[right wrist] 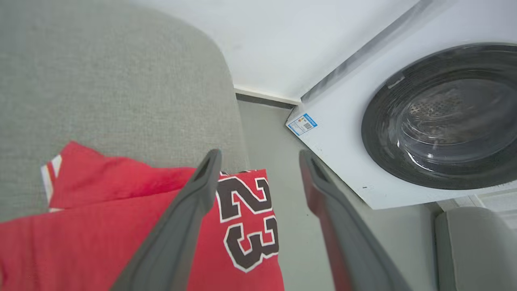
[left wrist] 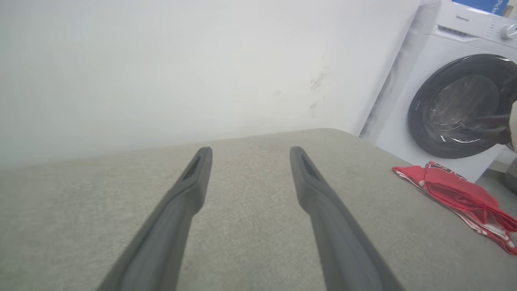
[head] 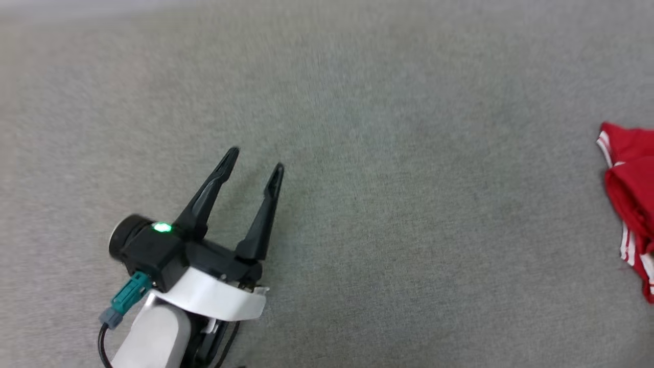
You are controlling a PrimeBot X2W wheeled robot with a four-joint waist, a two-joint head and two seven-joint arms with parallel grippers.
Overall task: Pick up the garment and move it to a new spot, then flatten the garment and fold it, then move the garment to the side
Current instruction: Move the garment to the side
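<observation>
Grey fabric surface (head: 357,153) with crumpled red garment (head: 631,194) at its right edge.

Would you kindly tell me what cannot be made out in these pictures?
Head view: the garment is cut off by the right edge, so its outline is unknown.
Right wrist view: the bottom edge and a finger of the right gripper hide part of it.
Left wrist view: the washer is cut off by the right edge.
Right wrist view: print on the label is too small to read.
</observation>
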